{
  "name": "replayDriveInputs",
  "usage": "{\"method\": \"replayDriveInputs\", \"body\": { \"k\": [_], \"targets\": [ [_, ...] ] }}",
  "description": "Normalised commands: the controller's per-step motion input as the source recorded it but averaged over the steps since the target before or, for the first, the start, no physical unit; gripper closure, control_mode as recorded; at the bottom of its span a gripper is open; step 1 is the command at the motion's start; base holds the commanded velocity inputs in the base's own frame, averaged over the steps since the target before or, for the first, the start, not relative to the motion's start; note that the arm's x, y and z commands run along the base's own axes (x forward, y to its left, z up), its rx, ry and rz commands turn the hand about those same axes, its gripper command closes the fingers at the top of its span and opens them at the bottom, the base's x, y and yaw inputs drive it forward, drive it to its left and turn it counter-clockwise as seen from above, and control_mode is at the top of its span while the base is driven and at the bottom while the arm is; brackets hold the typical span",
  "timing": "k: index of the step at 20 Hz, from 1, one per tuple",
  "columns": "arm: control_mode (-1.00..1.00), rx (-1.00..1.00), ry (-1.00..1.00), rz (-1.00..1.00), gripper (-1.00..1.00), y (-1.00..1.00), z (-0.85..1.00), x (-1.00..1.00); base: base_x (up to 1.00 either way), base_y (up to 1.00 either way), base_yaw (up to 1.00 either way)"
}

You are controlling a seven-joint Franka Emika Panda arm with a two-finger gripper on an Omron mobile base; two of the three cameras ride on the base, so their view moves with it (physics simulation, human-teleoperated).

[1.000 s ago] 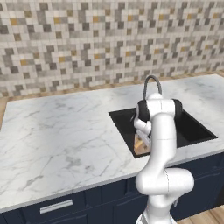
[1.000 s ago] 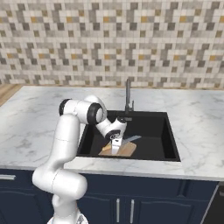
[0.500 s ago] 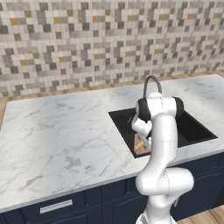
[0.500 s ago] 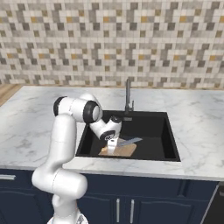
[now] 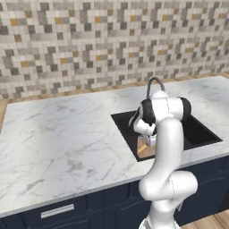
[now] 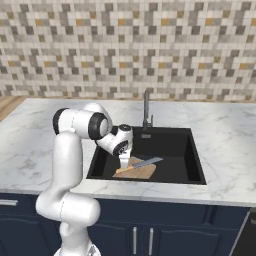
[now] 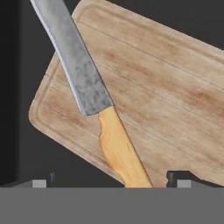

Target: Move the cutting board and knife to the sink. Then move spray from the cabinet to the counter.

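In the left base view we count one counter (image 5: 67,138), a white marble slab filling the left and middle of the frame, with one silver drawer handle (image 5: 57,211) on the navy front at the lower left. Right of centre lies one black sink (image 5: 203,132) with one curved faucet (image 5: 154,82) at its far rim. Beside the arm's wrist we see a patch of the cutting board (image 5: 146,151) and one orange knife handle (image 5: 142,147) at the sink's near left corner.

In the right base view the white arm rises at the left, and its gripper (image 6: 124,163) hangs at mid frame, just over the left end of the board (image 6: 142,173). One knife (image 6: 141,164) lies across that board, blade toward the right, both inside the sink (image 6: 175,150). We count two cabinet handles (image 6: 142,241) below it.

In the hand view we see two dark fingertips (image 7: 39,183) at the bottom edge, far apart, with the knife handle (image 7: 120,151) between them and touched by neither. The jaws stand wide and hold nothing. The grey blade (image 7: 72,59) runs to the upper left, past the board's (image 7: 170,100) edge over the dark basin floor.
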Motion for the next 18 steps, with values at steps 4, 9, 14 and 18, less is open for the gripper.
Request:
{"method": "replayDriveInputs", "body": {
  "k": [4,9,14,18],
  "targets": [
    [-1.0,-0.06,0.0,0.0,-1.0,0.01,0.9,0.0,0.0,0.0,0.0],
    [-1.0,-0.09,0.0,0.0,-1.0,0.12,1.0,-0.04,0.0,0.0,0.0],
    [-1.0,-0.06,0.0,0.0,-1.0,0.15,1.0,-0.23,0.0,0.0,0.0],
    [-1.0,0.0,0.01,0.0,-1.0,0.02,1.0,-0.42,0.0,0.0,0.0]
  ]
}}
